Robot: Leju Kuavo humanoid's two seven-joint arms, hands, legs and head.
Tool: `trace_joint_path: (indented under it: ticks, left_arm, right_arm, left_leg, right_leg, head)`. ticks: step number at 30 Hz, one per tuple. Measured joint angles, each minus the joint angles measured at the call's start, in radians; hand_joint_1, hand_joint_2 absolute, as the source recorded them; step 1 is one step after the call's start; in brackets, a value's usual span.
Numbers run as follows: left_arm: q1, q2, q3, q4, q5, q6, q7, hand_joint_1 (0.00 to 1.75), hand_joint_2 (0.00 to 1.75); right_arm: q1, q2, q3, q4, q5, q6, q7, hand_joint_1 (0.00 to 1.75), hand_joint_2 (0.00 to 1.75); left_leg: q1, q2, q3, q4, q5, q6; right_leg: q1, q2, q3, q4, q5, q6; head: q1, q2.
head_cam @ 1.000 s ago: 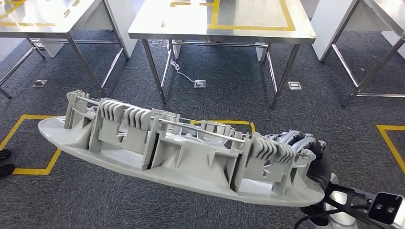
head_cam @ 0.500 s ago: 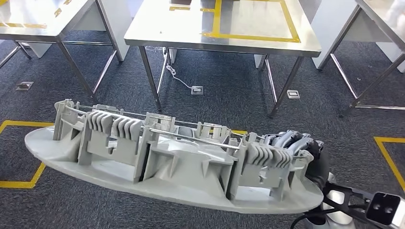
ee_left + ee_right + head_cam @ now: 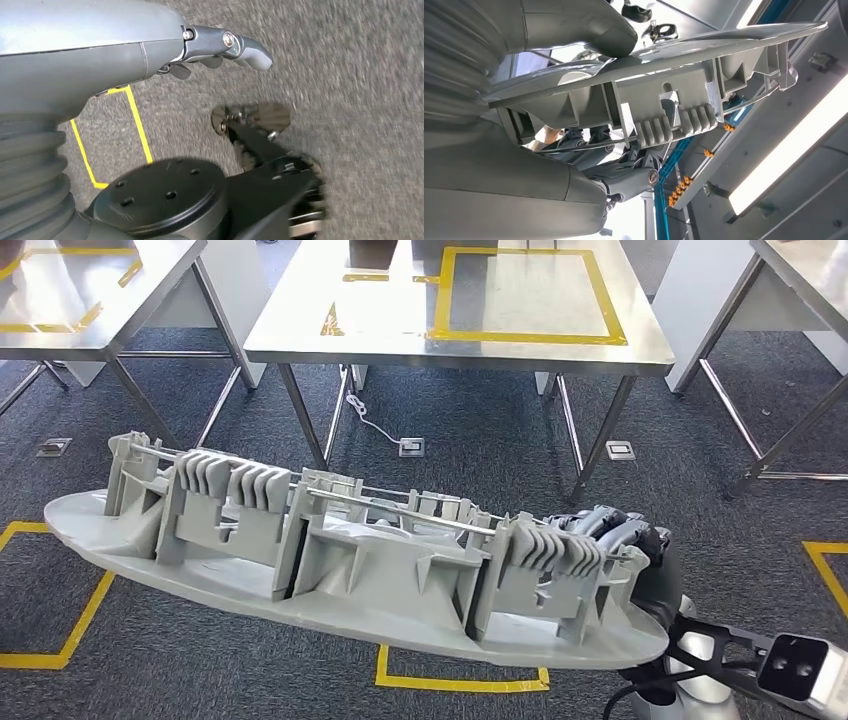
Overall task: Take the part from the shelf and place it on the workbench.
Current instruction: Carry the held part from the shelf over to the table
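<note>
A long grey plastic part (image 3: 340,560) with ribs and clips lies crosswise low in the head view, held tilted above the carpet. My right hand (image 3: 620,535) grips its right end, dark fingers wrapped over the ribbed edge. In the right wrist view the thumb presses on the part's flat face (image 3: 664,50) and the fingers (image 3: 624,175) hook its ribbed side. My left hand (image 3: 220,47) hangs beside my body over the floor with fingers curled and nothing in them. The steel workbench (image 3: 300,330) with a yellow taped rectangle stands ahead, beyond the part.
Two more steel tables flank the workbench, one at far left (image 3: 60,300) and one at far right (image 3: 800,280). Table legs, a white cable (image 3: 370,410) and floor sockets sit under the workbench. Yellow tape (image 3: 460,680) marks the grey carpet near my feet.
The whole view has shifted: the workbench has come nearer and shows more of its top, and a yellow floor mark has appeared below the part. My right hand's hold on the part looks unchanged.
</note>
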Motion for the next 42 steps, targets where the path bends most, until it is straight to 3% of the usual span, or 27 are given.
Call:
trace_joint_path:
  ticks: [2, 3, 4, 6, 8, 9, 12, 14, 16, 17, 18, 19, 21, 22, 23, 25, 28, 30, 32, 33, 34, 35, 37, 39, 42]
  left_arm:
    - [0.002, 0.0, 0.0, 0.0, 0.0, 0.0, 0.0, 0.0, 1.75]
    - [0.004, 0.0, 0.0, 0.0, 0.0, 0.0, 0.0, 0.0, 1.75]
    - [0.005, 0.001, 0.0, 0.0, 0.0, 0.0, 0.0, 0.0, 1.75]
    - [0.006, 0.002, 0.0, 0.0, 0.0, 0.001, 0.0, 0.0, 1.75]
    - [0.007, 0.003, 0.0, 0.0, 0.0, 0.001, 0.0, 0.0, 1.75]
    - [0.007, 0.003, 0.0, 0.0, 0.0, 0.001, 0.0, 0.0, 1.75]
    - [0.006, -0.001, 0.0, 0.0, 0.0, 0.001, 0.0, 0.0, 1.75]
    - [0.004, -0.003, 0.0, -0.001, 0.0, 0.002, -0.001, 0.0, 1.75]
    - [0.003, -0.003, 0.0, -0.002, 0.0, 0.003, -0.002, 0.0, 1.75]
    - [0.003, -0.003, 0.0, -0.003, 0.0, 0.003, -0.003, 0.0, 1.75]
    - [0.004, -0.003, 0.0, -0.003, 0.0, 0.003, -0.004, 0.0, 1.75]
    - [0.004, -0.003, 0.0, -0.003, 0.0, 0.003, -0.004, 0.0, 1.75]
    - [0.004, -0.004, 0.0, -0.003, 0.0, 0.003, -0.005, 0.0, 1.75]
    - [0.004, -0.005, 0.0, -0.003, 0.0, 0.003, -0.006, 0.0, 1.75]
    - [0.004, -0.005, 0.0, -0.003, 0.0, 0.003, -0.006, 0.0, 1.75]
    - [0.004, -0.005, 0.0, -0.004, 0.0, 0.003, -0.007, 0.0, 1.75]
    - [0.003, -0.004, 0.0, -0.005, 0.0, 0.003, -0.008, 0.0, 1.75]
    - [0.0, -0.003, 0.0, -0.005, 0.0, 0.002, -0.009, 0.0, 1.75]
    - [0.0, -0.003, 0.0, -0.005, -0.001, 0.002, -0.01, 0.0, 1.75]
    - [0.002, -0.003, 0.0, -0.005, -0.001, 0.001, -0.01, 0.0, 1.75]
    - [0.003, -0.002, 0.0, -0.005, -0.002, 0.001, -0.01, 0.0, 1.75]
    - [0.004, -0.001, 0.0, -0.005, -0.002, 0.001, -0.01, 0.0, 1.75]
    - [0.004, 0.002, 0.0, -0.005, -0.002, 0.001, -0.011, 0.0, 1.75]
    - [0.002, 0.003, 0.0, -0.006, -0.003, 0.001, -0.011, 0.0, 1.75]
    - [0.001, 0.002, 0.0, -0.006, -0.004, 0.001, -0.011, 0.0, 1.75]
  right_arm:
    - [-0.001, 0.003, 0.002, 0.002, 0.001, -0.004, 0.0, 1.75, 1.75]
    - [-0.001, 0.003, 0.002, 0.004, 0.001, -0.005, 0.0, 1.75, 1.75]
    - [-0.001, 0.003, 0.002, 0.005, 0.001, -0.007, 0.0, 1.75, 1.75]
    - [-0.003, 0.004, 0.002, 0.006, 0.001, -0.009, 0.0, 1.75, 1.75]
    - [-0.005, 0.005, 0.003, 0.006, 0.003, -0.011, 0.0, 1.75, 1.75]
    - [-0.006, 0.006, 0.003, 0.006, 0.005, -0.012, 0.0, 1.75, 1.75]
    - [-0.009, 0.01, 0.005, 0.005, 0.01, -0.019, 0.001, 1.75, 1.75]
    - [-0.013, 0.011, 0.007, 0.002, 0.011, -0.025, 0.0, 1.75, 1.75]
    - [-0.016, 0.011, 0.008, 0.002, 0.012, -0.029, 0.0, 1.75, 1.75]
    - [-0.015, 0.011, 0.008, 0.002, 0.012, -0.03, 0.0, 1.75, 1.75]
    - [-0.015, 0.011, 0.008, 0.002, 0.012, -0.031, 0.0, 1.75, 1.75]
    - [-0.015, 0.011, 0.008, 0.002, 0.012, -0.031, 0.0, 1.75, 1.75]
    - [-0.015, 0.011, 0.009, 0.002, 0.011, -0.031, 0.0, 1.75, 1.75]
    - [-0.016, 0.011, 0.009, 0.002, 0.011, -0.031, 0.0, 1.75, 1.75]
    - [-0.017, 0.012, 0.01, 0.002, 0.011, -0.031, 0.0, 1.75, 1.75]
    - [-0.02, 0.016, 0.01, 0.002, 0.012, -0.031, 0.0, 1.75, 1.75]
    - [-0.025, 0.026, 0.011, 0.002, 0.016, -0.032, 0.0, 1.75, 1.75]
    - [-0.031, 0.034, 0.012, 0.002, 0.018, -0.037, 0.0, 1.75, 1.75]
    - [-0.035, 0.04, 0.015, 0.002, 0.019, -0.044, 0.0, 1.75, 1.75]
    - [-0.036, 0.042, 0.016, 0.003, 0.02, -0.047, 0.0, 1.75, 1.75]
    - [-0.036, 0.043, 0.018, 0.004, 0.022, -0.05, 0.0, 1.75, 1.75]
    - [-0.036, 0.044, 0.021, 0.004, 0.025, -0.054, 0.0, 1.75, 1.75]
    - [-0.038, 0.046, 0.027, 0.004, 0.033, -0.065, 0.0, 1.75, 1.75]
    - [-0.041, 0.048, 0.034, 0.004, 0.038, -0.081, 0.0, 1.75, 1.75]
    - [-0.045, 0.049, 0.045, 0.004, 0.043, -0.104, 0.001, 1.75, 1.75]
  left_leg:
    - [0.001, 0.0, -0.072, 0.079, -0.05, -0.004]
    - [0.001, 0.0, -0.09, 0.077, -0.053, -0.004]
    - [0.001, 0.0, -0.093, 0.046, -0.034, -0.002]
    - [0.0, 0.001, -0.075, -0.075, 0.065, 0.002]
    - [-0.002, 0.003, -0.059, -0.162, 0.134, 0.011]
    - [-0.003, 0.004, -0.056, -0.178, 0.147, 0.018]
    - [0.0, 0.003, -0.035, -0.184, 0.142, 0.041]
    - [0.003, 0.002, -0.019, -0.189, 0.135, 0.051]
    - [0.002, 0.003, -0.009, -0.189, 0.123, 0.056]
    - [0.002, 0.004, -0.003, -0.189, 0.116, 0.056]
    - [0.002, 0.004, 0.004, -0.189, 0.109, 0.055]
    - [0.002, 0.004, 0.013, -0.189, 0.101, 0.054]
    - [0.002, 0.006, 0.033, -0.19, 0.086, 0.05]
    - [0.0, 0.006, 0.043, -0.19, 0.078, 0.046]
    - [-0.001, 0.008, 0.049, -0.191, 0.072, 0.041]
    - [-0.003, 0.012, 0.061, -0.188, 0.07, 0.028]
    - [-0.004, 0.015, 0.06, -0.156, 0.062, 0.01]
    - [-0.002, 0.013, 0.015, -0.071, 0.021, 0.003]
    - [0.0, 0.012, -0.06, 0.039, -0.03, -0.003]
    - [0.001, 0.012, -0.086, 0.065, -0.036, -0.007]
    - [0.002, 0.012, -0.097, 0.059, -0.022, -0.009]
    - [0.003, 0.012, -0.091, 0.018, 0.016, -0.01]
    - [0.006, 0.011, -0.052, -0.113, 0.103, -0.009]
    - [0.004, 0.01, -0.029, -0.186, 0.127, 0.002]
    - [0.003, 0.008, -0.022, -0.19, 0.129, 0.023]
  right_leg:
    - [0.0, 0.002, 0.021, 0.0, -0.02, -0.002]
    - [0.0, 0.003, 0.034, 0.0, -0.03, -0.001]
    - [0.0, 0.004, 0.049, 0.0, -0.042, 0.0]
    - [0.001, 0.004, 0.079, 0.001, -0.065, 0.005]
    - [0.004, 0.005, 0.098, 0.001, -0.088, 0.016]
    - [0.005, 0.006, 0.103, 0.005, -0.094, 0.023]
    - [0.006, 0.006, 0.108, 0.033, -0.097, 0.042]
    - [0.003, 0.004, 0.061, 0.115, -0.112, 0.052]
    - [0.0, 0.003, -0.023, 0.232, -0.161, 0.06]
    - [-0.002, 0.002, -0.059, 0.268, -0.183, 0.062]
    - [-0.002, 0.002, -0.082, 0.276, -0.188, 0.062]
    - [-0.002, 0.002, -0.087, 0.251, -0.167, 0.061]
    - [0.001, -0.007, -0.059, 0.128, -0.068, 0.049]
    - [0.005, -0.013, -0.043, 0.07, -0.034, 0.042]
    - [0.009, -0.018, -0.032, 0.032, -0.018, 0.037]
    - [0.013, -0.018, -0.026, 0.01, -0.019, 0.028]
    - [0.004, -0.008, 0.002, -0.005, 0.003, 0.012]
    - [0.001, -0.006, 0.016, -0.008, -0.001, 0.003]
    - [0.001, 0.0, 0.021, -0.008, -0.009, 0.0]
    - [0.0, 0.004, 0.025, -0.007, -0.014, 0.0]
    - [-0.001, 0.008, 0.03, -0.007, -0.019, 0.002]
    - [-0.002, 0.011, 0.037, -0.006, -0.025, 0.004]
    - [-0.003, 0.015, 0.05, -0.002, -0.039, 0.012]
    - [-0.002, 0.018, 0.055, 0.001, -0.052, 0.023]
    - [-0.001, 0.018, 0.058, 0.003, -0.066, 0.042]
  head:
    - [-0.002, 0.0]
    - [-0.003, 0.0]
    - [-0.004, 0.0]
    - [-0.006, 0.0]
    - [-0.008, 0.0]
    - [-0.008, 0.0]
    - [-0.007, 0.0]
    - [-0.003, 0.0]
    - [0.0, 0.0]
    - [0.001, 0.0]
    - [0.001, 0.0]
    - [0.002, 0.0]
    - [0.004, 0.0]
    - [0.005, 0.0]
    - [0.006, 0.0]
    - [0.007, 0.0]
    - [0.004, 0.0]
    - [-0.001, 0.0]
    - [-0.006, 0.0]
    - [-0.007, 0.0]
    - [-0.008, 0.0]
    - [-0.009, 0.0]
    - [-0.011, 0.0]
    - [-0.013, 0.0]
    - [-0.014, 0.0]
